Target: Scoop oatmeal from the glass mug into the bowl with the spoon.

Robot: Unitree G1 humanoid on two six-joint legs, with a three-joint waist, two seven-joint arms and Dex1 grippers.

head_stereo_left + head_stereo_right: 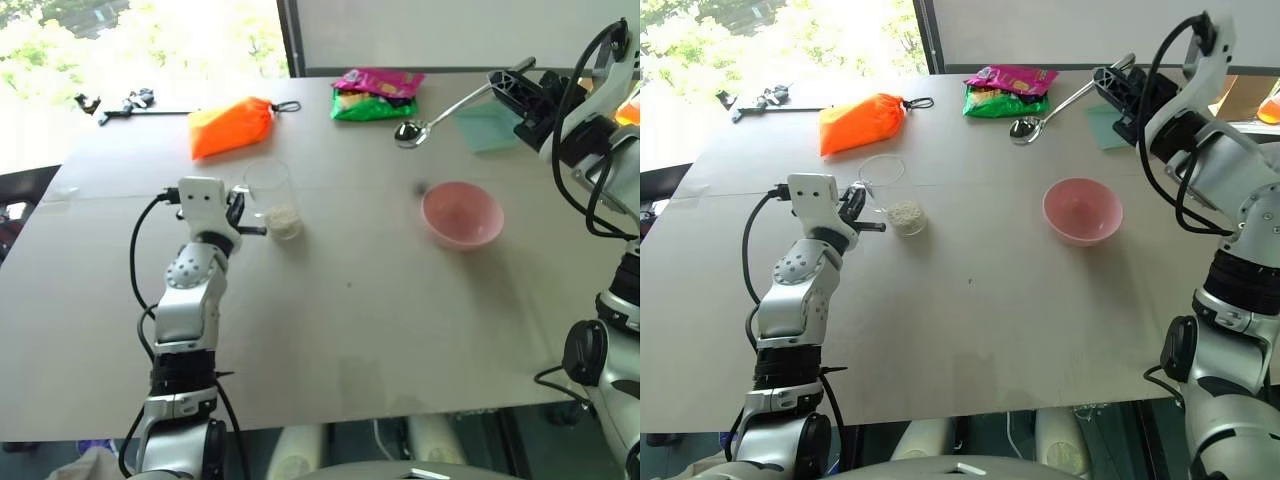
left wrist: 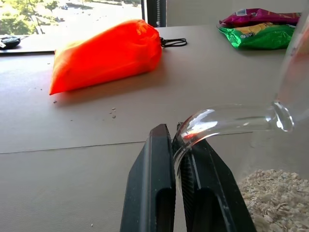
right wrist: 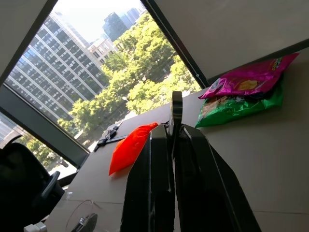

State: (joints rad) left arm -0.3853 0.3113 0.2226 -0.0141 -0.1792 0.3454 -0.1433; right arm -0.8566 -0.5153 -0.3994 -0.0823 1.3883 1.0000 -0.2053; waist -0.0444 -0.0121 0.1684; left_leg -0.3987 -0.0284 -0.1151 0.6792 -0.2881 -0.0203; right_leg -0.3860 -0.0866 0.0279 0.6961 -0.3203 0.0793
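Oatmeal [image 1: 905, 214] lies in the glass mug [image 1: 270, 196], whose handle is pinched by the left gripper [image 2: 177, 159]. High above the table [image 1: 340, 330], the right gripper [image 3: 173, 137] clamps the spoon [image 1: 440, 112], beyond the pink bowl [image 1: 462, 214].

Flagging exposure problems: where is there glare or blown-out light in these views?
Left eye view: window area beyond the table is washed out white. Left wrist view: bright highlight on the glass mug handle. Right wrist view: sky overexposed above the spoon handle.
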